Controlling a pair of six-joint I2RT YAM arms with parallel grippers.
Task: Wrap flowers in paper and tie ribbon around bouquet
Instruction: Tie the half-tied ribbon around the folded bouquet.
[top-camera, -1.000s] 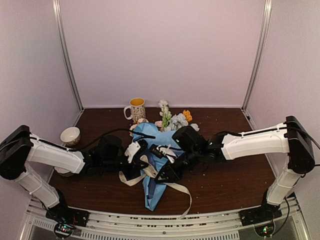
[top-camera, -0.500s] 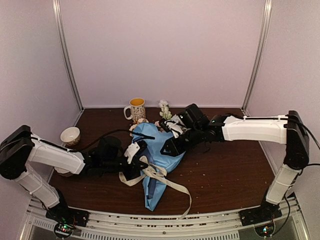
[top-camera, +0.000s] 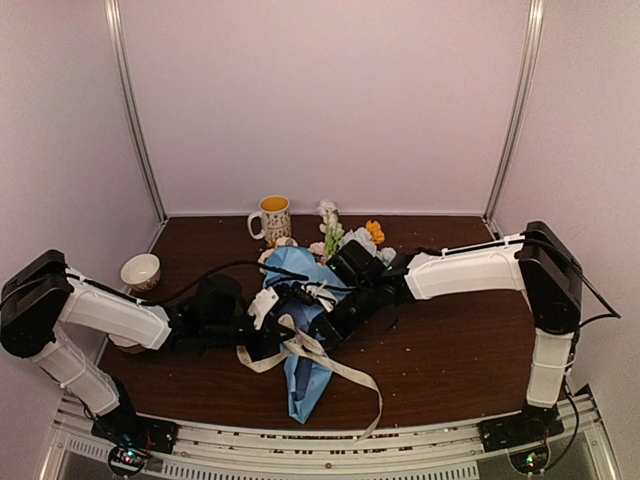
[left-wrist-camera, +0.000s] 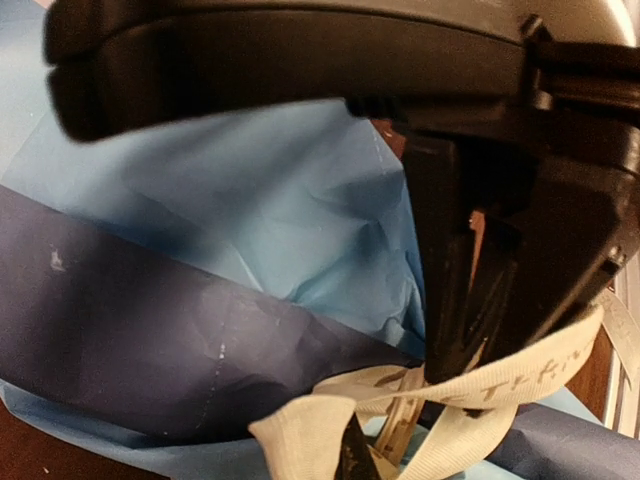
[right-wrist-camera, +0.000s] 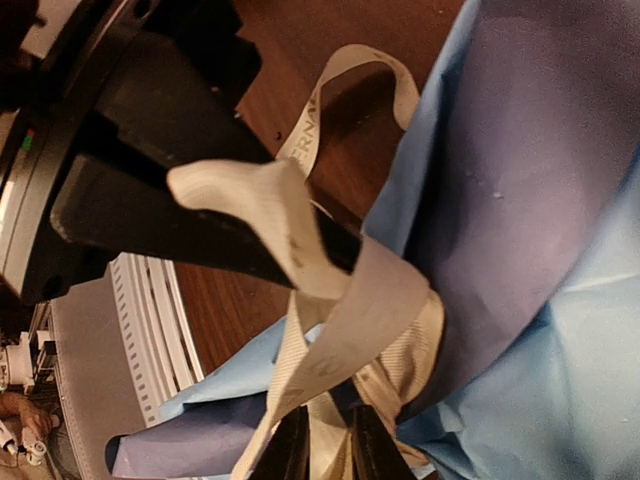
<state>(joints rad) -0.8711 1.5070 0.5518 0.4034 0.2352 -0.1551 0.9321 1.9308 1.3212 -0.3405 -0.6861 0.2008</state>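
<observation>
Top external view has the bouquet (top-camera: 303, 385) lying flat on the table (top-camera: 460, 350), its pointed end toward the arms' bases and the flowers (top-camera: 345, 240) at the far end, so its narrow waist sits between the two arms; the ribbon (top-camera: 345, 368) goes round that waist, and two loose tails trail over the wood toward the near edge; the left pincer (top-camera: 272, 335) reaches in low from one side and the right pincer (top-camera: 322, 330) from the other, meeting just over the wrap. Left wrist view shows the left pincer clenched on a strand of ribbon drawn sideways off the paper (left-wrist-camera: 280, 210), probably to hold tension while the other arm works the knot; right wrist view shows crossed strands bunched against the paper's navy fold, with the right pincer's fingertips set either side of one strand; whether they pinch it or merely bracket it I cannot tell. Judging from this, the wrapping is done and the tie half made; laying the cone flat lets the table bear its weight.
</observation>
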